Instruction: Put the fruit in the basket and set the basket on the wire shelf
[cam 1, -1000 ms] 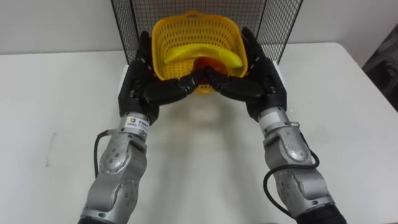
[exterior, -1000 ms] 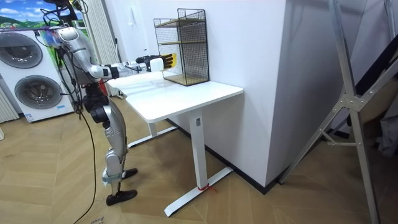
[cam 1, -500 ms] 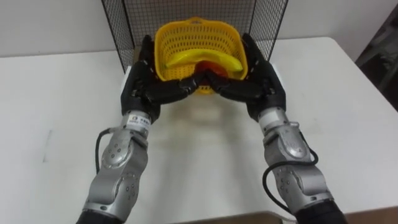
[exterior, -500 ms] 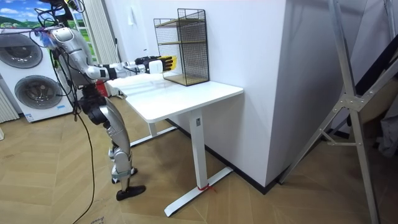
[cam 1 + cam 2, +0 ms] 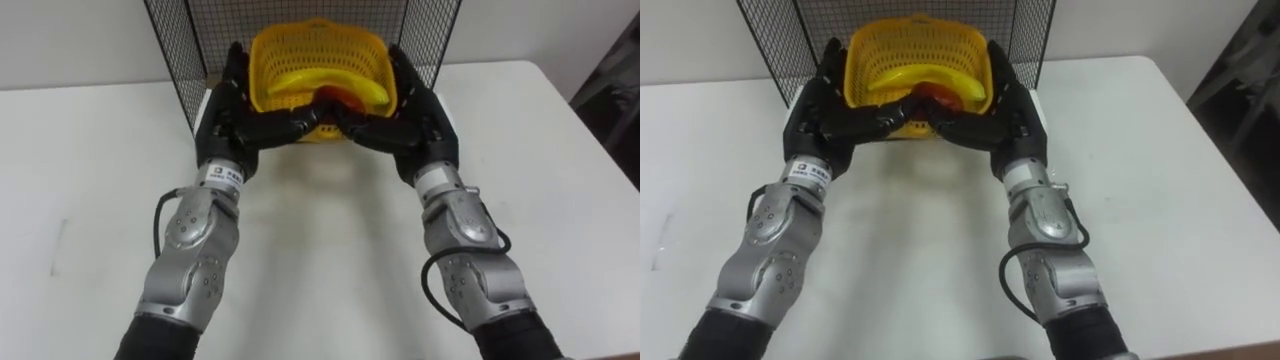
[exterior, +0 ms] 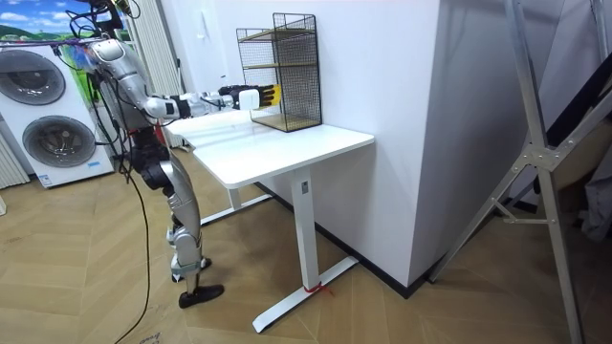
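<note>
A yellow mesh basket (image 5: 315, 45) is carried between my two hands at the mouth of the black wire shelf (image 5: 175, 55). Inside it lie a yellow banana (image 5: 330, 83) and a red fruit (image 5: 345, 97). My left hand (image 5: 232, 105) presses its left side with straight fingers. My right hand (image 5: 418, 108) does the same on the right side. Both thumbs reach across the basket's front and nearly meet there. In the room view the basket (image 6: 263, 94) hangs just before the shelf (image 6: 287, 72), arms stretched out over the table.
The shelf stands at the back of the white table (image 5: 560, 170), against the wall, and has an upper tier (image 6: 277, 36). I stand at the table's end on the room view's left. Two washing machines (image 6: 43, 105) are behind me.
Both hands have carried the basket forward, closer into the shelf's opening. In the room view the arms have reached farther toward the shelf, and my legs have shifted a step.
</note>
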{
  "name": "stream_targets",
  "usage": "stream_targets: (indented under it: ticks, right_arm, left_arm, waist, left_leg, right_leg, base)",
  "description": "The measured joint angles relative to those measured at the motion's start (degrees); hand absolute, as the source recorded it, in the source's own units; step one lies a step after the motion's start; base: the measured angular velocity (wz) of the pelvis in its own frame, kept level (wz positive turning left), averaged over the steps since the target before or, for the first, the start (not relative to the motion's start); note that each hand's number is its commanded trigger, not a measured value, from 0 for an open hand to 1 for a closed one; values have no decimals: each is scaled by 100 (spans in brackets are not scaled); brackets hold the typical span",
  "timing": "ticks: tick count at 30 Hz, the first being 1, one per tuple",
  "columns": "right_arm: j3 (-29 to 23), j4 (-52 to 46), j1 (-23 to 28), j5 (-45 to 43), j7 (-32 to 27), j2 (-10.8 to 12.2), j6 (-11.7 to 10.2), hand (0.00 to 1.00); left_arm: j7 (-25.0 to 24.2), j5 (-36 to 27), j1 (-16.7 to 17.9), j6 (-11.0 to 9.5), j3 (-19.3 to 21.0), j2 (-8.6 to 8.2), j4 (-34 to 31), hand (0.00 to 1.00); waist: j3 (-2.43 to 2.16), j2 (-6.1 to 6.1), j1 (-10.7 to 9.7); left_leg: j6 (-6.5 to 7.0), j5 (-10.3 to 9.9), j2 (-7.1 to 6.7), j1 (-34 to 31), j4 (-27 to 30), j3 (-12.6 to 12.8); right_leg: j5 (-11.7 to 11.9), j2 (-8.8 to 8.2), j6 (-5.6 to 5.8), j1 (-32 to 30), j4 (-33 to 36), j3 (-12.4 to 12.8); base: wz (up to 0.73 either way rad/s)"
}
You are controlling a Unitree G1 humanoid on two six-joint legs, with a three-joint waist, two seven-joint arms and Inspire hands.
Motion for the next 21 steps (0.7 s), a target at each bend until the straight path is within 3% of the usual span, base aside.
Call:
stream_targets:
  ticks: [4,12,21]
  right_arm:
    - [-12,444,-300,-1,-76,9,19,0]
    - [-20,1330,-802,1,-150,33,462,0]
    - [-123,1686,-1215,15,-164,42,537,0]
  left_arm:
    - [5,-42,-390,21,41,23,436,0]
    - [124,-62,-565,472,122,13,952,0]
    - [127,-171,-953,687,441,-23,1277,0]
  waist:
    - [-7,14,3]
    - [-16,36,-33]
    - [-21,72,-39]
  left_leg:
    - [-7,16,-1,77,-62,-20]
    - [-7,17,5,85,-64,-21]
    - [-4,24,2,215,-92,-52]
  right_leg:
    - [62,14,7,122,-176,-26]
    - [97,16,6,165,-242,-31]
    - [111,14,8,319,-261,-106]
  base:
    - [2]
    - [0]
    - [1]
